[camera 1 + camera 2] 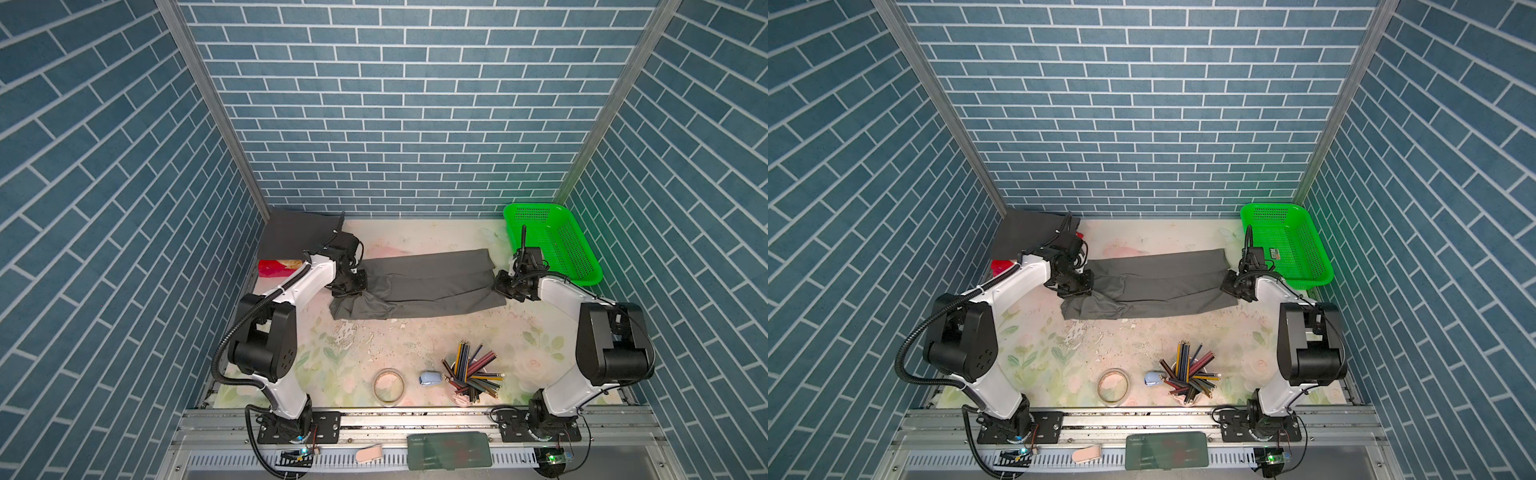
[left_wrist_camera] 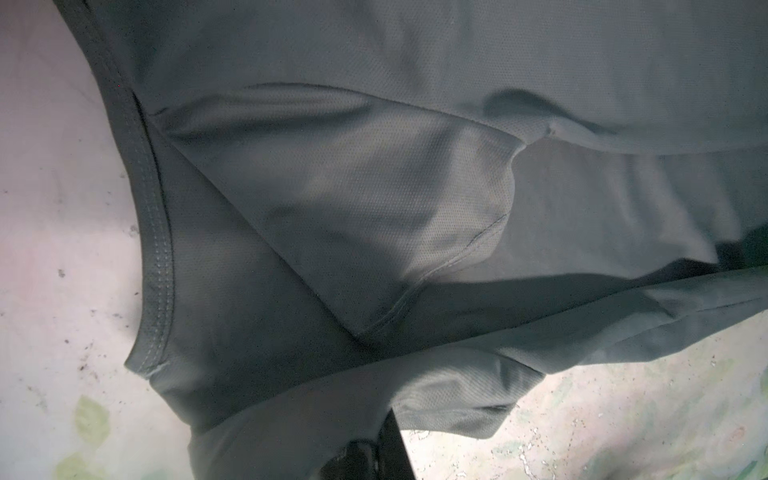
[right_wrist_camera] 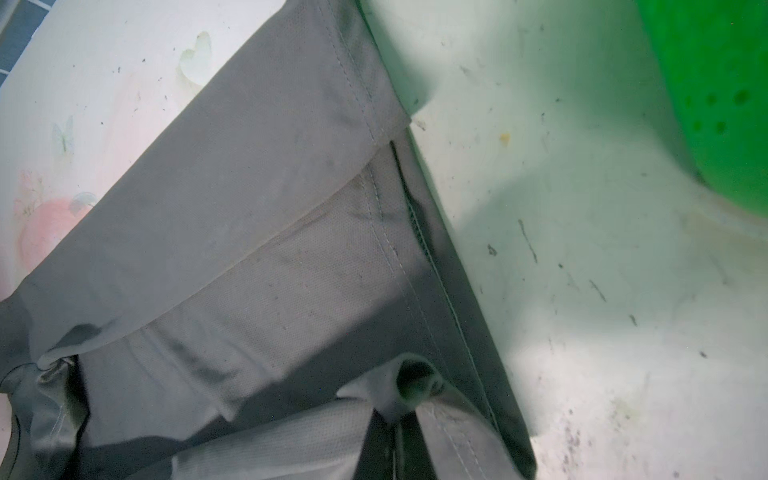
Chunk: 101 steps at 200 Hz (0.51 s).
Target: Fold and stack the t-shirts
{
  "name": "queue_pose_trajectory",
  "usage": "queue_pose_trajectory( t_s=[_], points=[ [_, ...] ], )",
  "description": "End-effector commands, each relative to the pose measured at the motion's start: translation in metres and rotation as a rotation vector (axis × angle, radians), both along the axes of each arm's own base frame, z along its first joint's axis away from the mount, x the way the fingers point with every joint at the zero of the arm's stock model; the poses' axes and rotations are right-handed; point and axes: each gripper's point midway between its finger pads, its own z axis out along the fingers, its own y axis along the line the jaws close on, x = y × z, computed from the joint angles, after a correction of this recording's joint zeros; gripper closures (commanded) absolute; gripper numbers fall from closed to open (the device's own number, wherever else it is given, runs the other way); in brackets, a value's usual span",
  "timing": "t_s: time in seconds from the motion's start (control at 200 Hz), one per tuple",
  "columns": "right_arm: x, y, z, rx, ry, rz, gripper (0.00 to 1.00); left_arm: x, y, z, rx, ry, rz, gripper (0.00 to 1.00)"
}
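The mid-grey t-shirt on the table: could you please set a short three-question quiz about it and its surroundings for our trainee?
1. True or false: the mid-grey t-shirt lies inside the green basket.
2. Where is the charcoal t-shirt? A: folded in the far left corner of the table; B: in the basket; C: draped over an arm.
3. Which tool or tools hold the mid-grey t-shirt?
Key: 1 false, it lies on the table as a long strip. 2 A. 3 Both: the left tool and the right tool are each shut on one end.
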Motion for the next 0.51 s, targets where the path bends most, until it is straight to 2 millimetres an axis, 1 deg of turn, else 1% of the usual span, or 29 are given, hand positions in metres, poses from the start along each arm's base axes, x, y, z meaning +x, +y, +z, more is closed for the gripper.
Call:
queue_pose_trajectory(
  t_s=[0.0, 0.295, 0.5],
  points=[
    [0.010, 0.000, 0.001, -0.026, -0.011, 0.028, 1.00, 0.009, 0.007, 0.001, 0.039, -0.003, -0.005, 1.00],
    [0.025, 0.000, -0.004, -0.045, -0.005, 0.031, 1.00, 0.026, 0.010, -0.002, 0.081, -0.005, -0.014, 1.00],
    [0.031, -0.006, -0.009, -0.079, 0.008, 0.022, 1.00, 0.035, 0.009, -0.005, 0.087, -0.005, -0.012, 1.00]
  ],
)
